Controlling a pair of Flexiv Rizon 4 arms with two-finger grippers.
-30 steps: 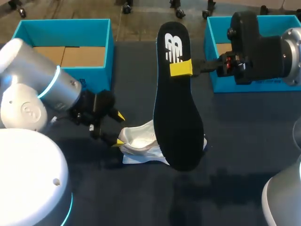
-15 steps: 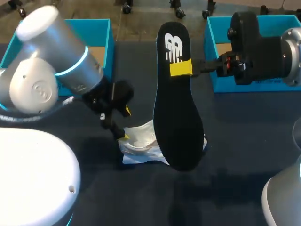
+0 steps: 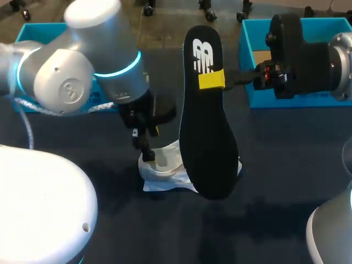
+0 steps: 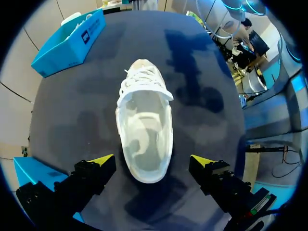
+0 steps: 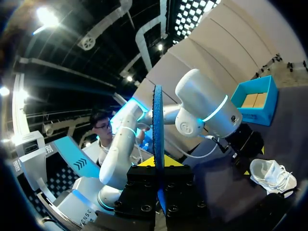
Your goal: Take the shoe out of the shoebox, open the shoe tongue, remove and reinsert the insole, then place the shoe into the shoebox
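Left tool (image 4: 153, 162) is wide open, its yellow fingers hanging on either side of the white shoe's (image 4: 144, 134) heel and touching nothing that I can see. The shoe sits upright on the dark surface (image 3: 275, 165), about midway between the two arms, mouth facing up and hollow inside. Over on the right, the right tool (image 3: 212, 80) is clenched on the black insole (image 3: 209, 148) near its heel end, with the broad toe end hanging down above the shoe. Looks to me like the insole is out and getting it back in is the job now. To do it well, I'd want those left fingers to close on the heel collar and pin the shoe. That way it can't skid when the insole's toe is fed in low and slid forward under the laces. Now the pose: the left arm (image 3: 66, 82) comes in from the left, wrist bent steeply down over the shoe. The right arm (image 3: 308, 55) reaches in level from the right, across a blue box (image 3: 258, 99) at the far right.
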